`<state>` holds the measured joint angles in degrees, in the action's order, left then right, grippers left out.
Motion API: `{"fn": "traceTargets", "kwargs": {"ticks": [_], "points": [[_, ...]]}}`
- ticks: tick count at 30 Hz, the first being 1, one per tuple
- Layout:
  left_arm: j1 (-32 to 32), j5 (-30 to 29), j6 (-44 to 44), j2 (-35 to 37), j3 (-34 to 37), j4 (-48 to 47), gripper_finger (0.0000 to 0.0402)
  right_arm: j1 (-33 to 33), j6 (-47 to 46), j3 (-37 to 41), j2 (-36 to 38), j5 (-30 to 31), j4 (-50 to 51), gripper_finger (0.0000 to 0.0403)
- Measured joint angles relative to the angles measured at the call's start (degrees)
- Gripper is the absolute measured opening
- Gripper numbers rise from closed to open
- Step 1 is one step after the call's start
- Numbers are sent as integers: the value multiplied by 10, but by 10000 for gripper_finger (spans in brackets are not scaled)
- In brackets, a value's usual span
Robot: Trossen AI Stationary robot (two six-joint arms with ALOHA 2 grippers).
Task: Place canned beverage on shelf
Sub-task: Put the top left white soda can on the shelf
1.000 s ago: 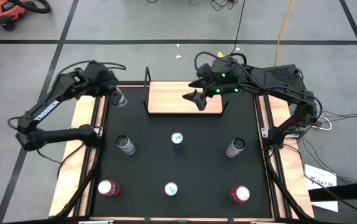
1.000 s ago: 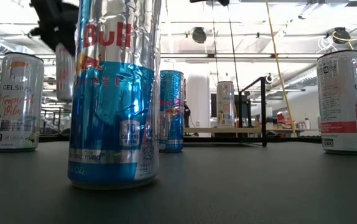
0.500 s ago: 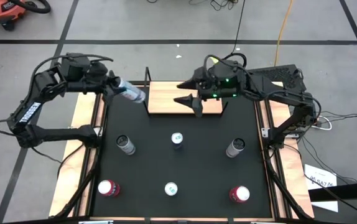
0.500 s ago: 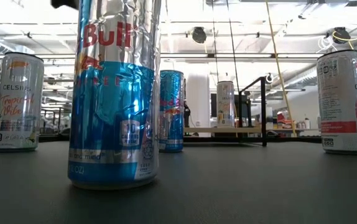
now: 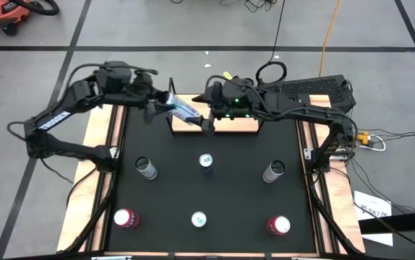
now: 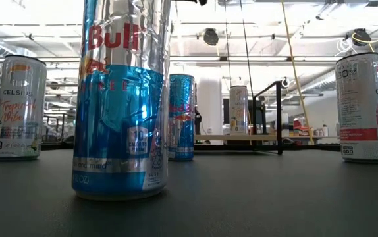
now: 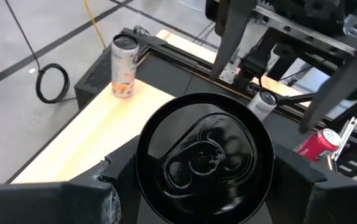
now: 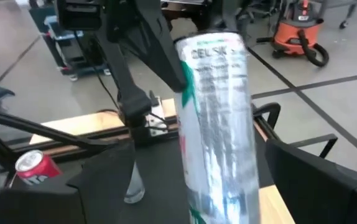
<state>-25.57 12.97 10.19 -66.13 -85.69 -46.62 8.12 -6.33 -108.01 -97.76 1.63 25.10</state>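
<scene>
Mid-handover above the small light-wood shelf (image 5: 225, 115): left gripper (image 5: 165, 102) grips the slim silver can (image 5: 183, 110), right gripper (image 5: 206, 108) jaws spread around it, next closing.

Even overhead light, soft shadows; ceiling lamps (image 6: 210, 36) glare; near can (image 6: 122, 99) blurred, wrist foregrounds soft.

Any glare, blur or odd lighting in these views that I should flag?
Low view: the nearest can fills the frame, foil glinting, against bright ceiling lights. Right wrist view: the held can looks smeared. Left wrist view: that can's top is dark, in shadow. High view: even light, no strong glare.
</scene>
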Motion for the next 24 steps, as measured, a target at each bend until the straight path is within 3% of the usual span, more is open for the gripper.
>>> {"fn": "traceTargets", "kwargs": {"ticks": [8, 13, 24], "points": [[12, -4, 0, -46, 1, 38, 242, 5, -7, 0, -22, 6, 19, 350], [15, 0, 0, -62, 1, 55, 242, 14, 1, 0, -32, 62, 34, 347], [16, 2, 25, -64, 1, 88, 242, 34, -13, 0, -39, 24, 47, 325]]}}
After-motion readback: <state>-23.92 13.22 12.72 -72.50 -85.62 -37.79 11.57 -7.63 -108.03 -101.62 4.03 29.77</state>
